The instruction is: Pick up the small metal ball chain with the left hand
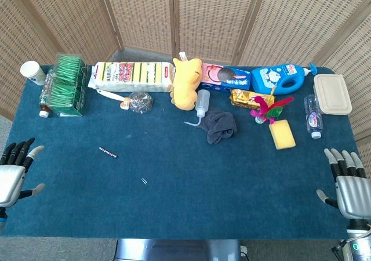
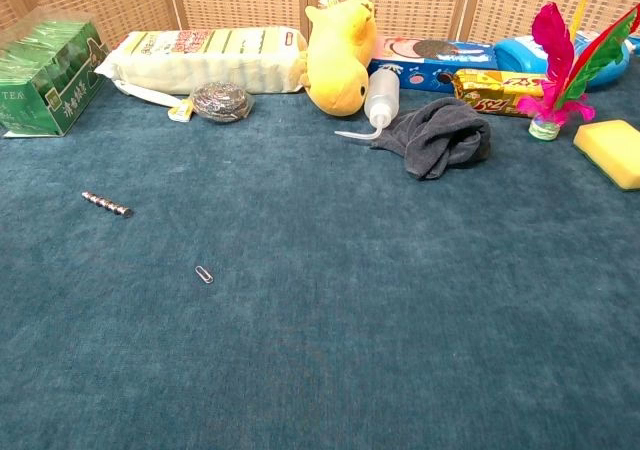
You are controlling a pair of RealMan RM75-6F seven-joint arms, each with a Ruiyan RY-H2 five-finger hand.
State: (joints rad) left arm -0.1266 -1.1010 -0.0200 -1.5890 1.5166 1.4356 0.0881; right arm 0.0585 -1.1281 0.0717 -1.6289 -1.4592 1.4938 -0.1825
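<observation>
- Head view: the left hand (image 1: 15, 171) hovers above the left table edge, fingers spread apart, holding nothing.
- Head view: the right hand (image 1: 348, 182) hovers above the right table edge, fingers likewise spread and empty.
- Head view: the small metal ball chain (image 1: 108, 152) lies straight on the blue table cloth (image 1: 191, 197), well apart from the left hand, toward the table centre and slightly farther from the robot than the hand.
- Head view: a paper clip (image 1: 144, 181) lies beyond the chain from the left hand, nearer the front edge.
- Head view: a grey cloth (image 1: 221, 126) lies between the two hands, toward the back row of goods.
- Chest view: neither hand appears.
- Chest view: the chain (image 2: 107, 204) lies untouched; the paper clip (image 2: 204, 274) lies near it; a yellow plush toy (image 2: 340, 55) stands behind.
</observation>
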